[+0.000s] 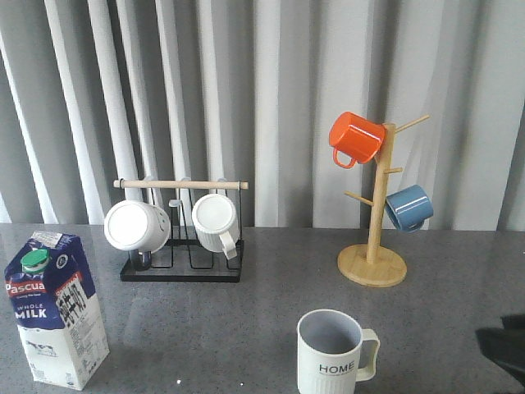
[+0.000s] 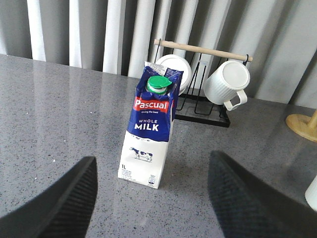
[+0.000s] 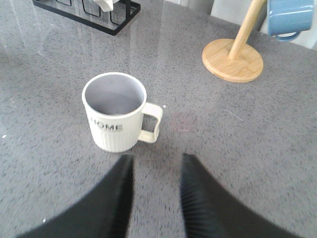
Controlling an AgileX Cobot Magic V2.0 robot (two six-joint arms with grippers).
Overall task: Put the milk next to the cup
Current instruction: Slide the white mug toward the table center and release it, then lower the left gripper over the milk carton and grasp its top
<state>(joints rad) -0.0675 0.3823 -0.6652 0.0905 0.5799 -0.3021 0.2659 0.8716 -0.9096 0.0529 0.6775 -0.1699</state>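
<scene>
Left end effector (image 2: 151,198) is seen in its wrist view with both dark fingers spread wide and nothing held between them; the milk (image 2: 148,131) stands upright on the desk (image 2: 59,114) beyond the gap, apart from either finger. The right end effector (image 3: 156,191) is shown with its fingers parted only a little, also empty, hovering short of the cup (image 3: 116,119).

In the front view the milk (image 1: 56,308) is placed at about eight o'clock on the desk, at the near left edge, while the cup (image 1: 332,353) sits at about five o'clock, near the front, with its handle turned to the right. The two are well apart, so the task is judged to be at its opening step: the approach to the carton, with no grasp yet made.

Behind them, a black rack (image 1: 182,246) with two white mugs is seen at eleven o'clock, and a wooden mug tree (image 1: 373,238) carrying an orange mug (image 1: 355,138) and a blue mug (image 1: 408,207) at one o'clock.

For the next move, the left end effector would need to be advanced around the carton's body, below the gable, and closed firmly enough that the tall carton is not tipped. A lift and a carry rightward would then be called for, with the carton set down on the cup's handle-free left side.
</scene>
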